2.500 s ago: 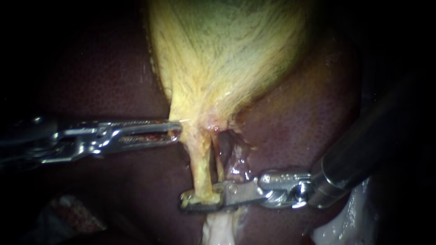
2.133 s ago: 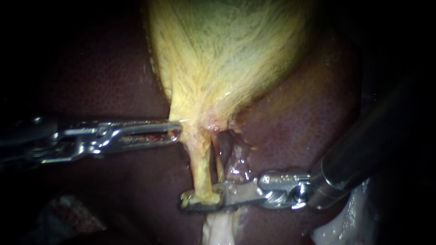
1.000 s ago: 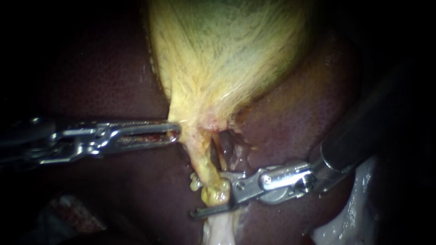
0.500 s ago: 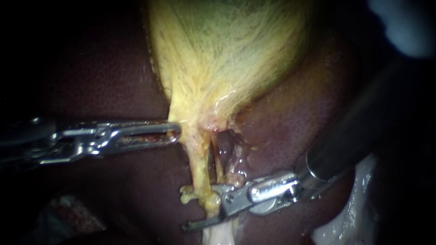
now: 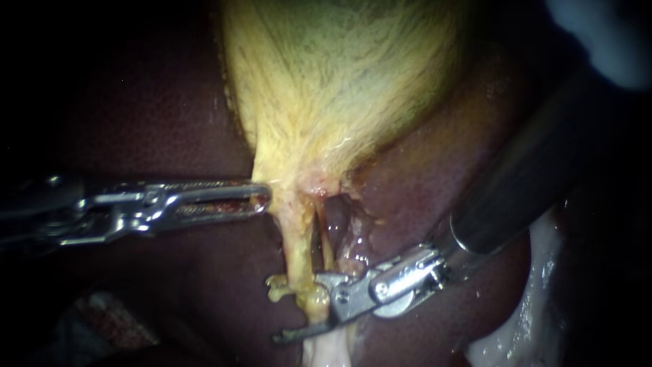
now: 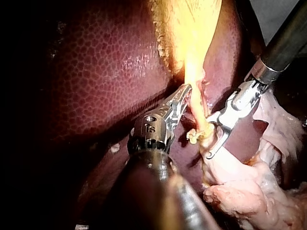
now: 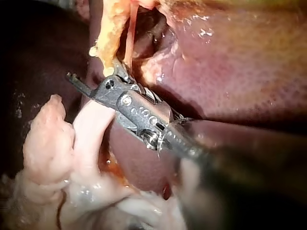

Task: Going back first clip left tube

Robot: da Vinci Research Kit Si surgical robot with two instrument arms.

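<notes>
Yellow streaked gallbladder (image 5: 339, 81); dark-red mottled liver (image 5: 149, 115).

Light sits on the middle of the field and falls off to black towards the edges. Pale bluish blurred patch (image 5: 604, 37) in the far upper right corner of the endoscope view. Flat light-grey surface (image 6: 268, 12) shows beyond the lit area in the left wrist view; cannot tell what either is

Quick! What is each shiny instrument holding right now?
Left instrument: jaws shut on the pale yellow gallbladder at its narrow end.
Right instrument: jaws open, thin yellow tube between them.
</notes>
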